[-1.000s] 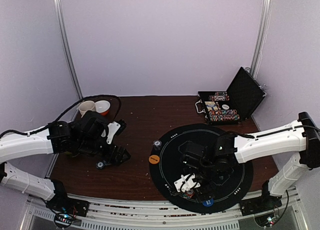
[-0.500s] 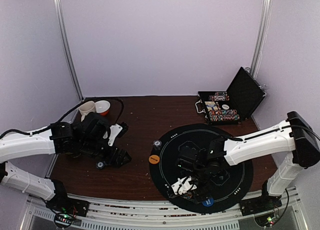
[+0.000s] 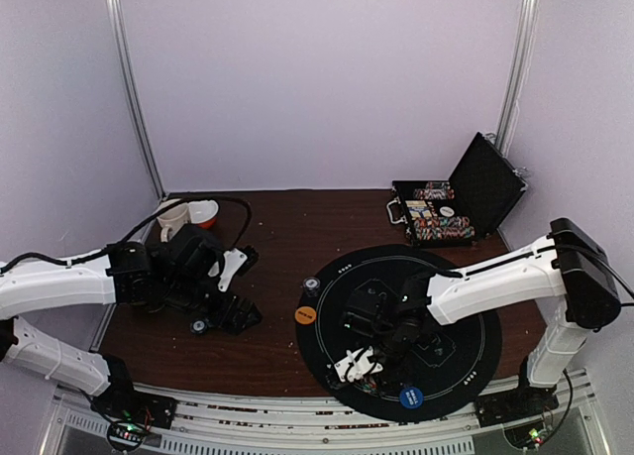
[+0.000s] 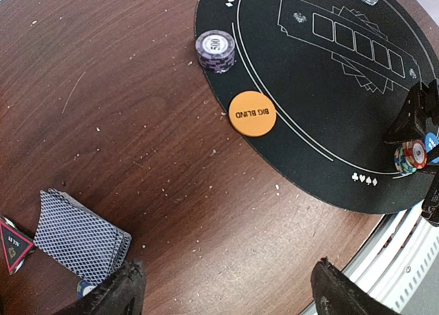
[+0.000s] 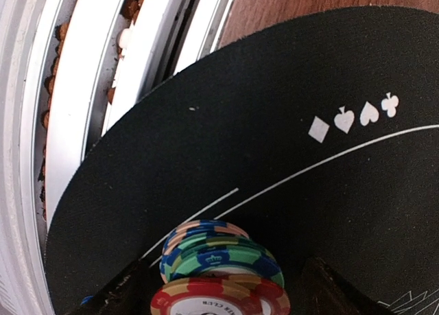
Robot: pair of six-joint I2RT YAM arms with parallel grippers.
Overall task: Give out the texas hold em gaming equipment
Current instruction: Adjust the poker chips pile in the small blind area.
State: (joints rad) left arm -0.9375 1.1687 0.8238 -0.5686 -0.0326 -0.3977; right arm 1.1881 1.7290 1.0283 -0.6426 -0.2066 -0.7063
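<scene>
The jaws of the right gripper [image 5: 226, 287] stand on both sides of a chip stack [image 5: 219, 270] by the near edge — squeezing it or not, I cannot tell. The jaws of the left gripper [image 4: 226, 287] are wide apart, empty. The cards [image 4: 82, 236] sit in one pile toward the left edge — none dealt yet.

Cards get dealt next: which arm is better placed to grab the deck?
Left. The left gripper, open, hovers beside the card deck; the right gripper is away on the mat, flanking a chip stack.

Chip stack [image 5: 221, 277] cropped at the bottom edge; card deck [image 4: 81, 238] lower corner hidden
</scene>
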